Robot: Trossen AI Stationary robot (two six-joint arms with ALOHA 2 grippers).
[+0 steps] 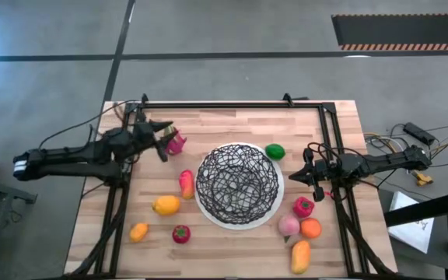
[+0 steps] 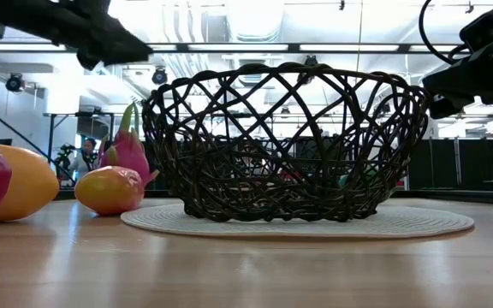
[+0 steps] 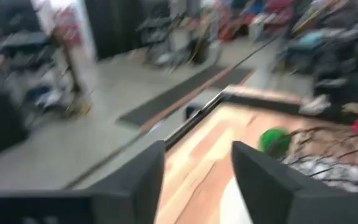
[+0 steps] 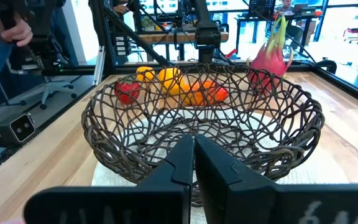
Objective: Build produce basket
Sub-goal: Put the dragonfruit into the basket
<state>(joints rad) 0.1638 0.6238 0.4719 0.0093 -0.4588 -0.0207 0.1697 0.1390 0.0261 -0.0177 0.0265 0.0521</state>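
The basket (image 1: 238, 185) sits mid-worktop (image 1: 232, 120) on a pale mat (image 1: 208, 214) and looks empty; through the wire in the right wrist view nothing lies inside. All the produce is out on the worktop around it.

The left gripper (image 1: 164, 138) hangs above the far-left part of the worktop, fingers spread apart with nothing between them; the left wrist view shows bare wood in the gap. The dragon fruit (image 1: 176, 142) is just beside its tips, on the basket side of them. In the low view it stands upright, leaf tips up, so its long axis is roughly vertical and a grasp would probably come across its body. The left wrist view is blurred, so I can't say whether the fruit is already lined up between the fingers.

The right gripper (image 1: 311, 173) hovers at the basket's right rim, pointing at the basket, fingers closed together and holding nothing.

Nearest pieces by arm:
- Left arm: dragon fruit, then the peach piece (image 1: 187, 183) touching the basket's left side, the yellow piece (image 1: 166, 205), the orange piece (image 1: 138, 231) and the red tomato (image 1: 180, 233).
- Right arm: lime (image 1: 274, 152) at the far right of the basket, red piece (image 1: 303, 207), pink peach (image 1: 288, 225), orange (image 1: 310, 228) and mango (image 1: 300, 255).

The dragon fruit is the likely next pick, with the basket then lying to the left gripper's right and nearer.
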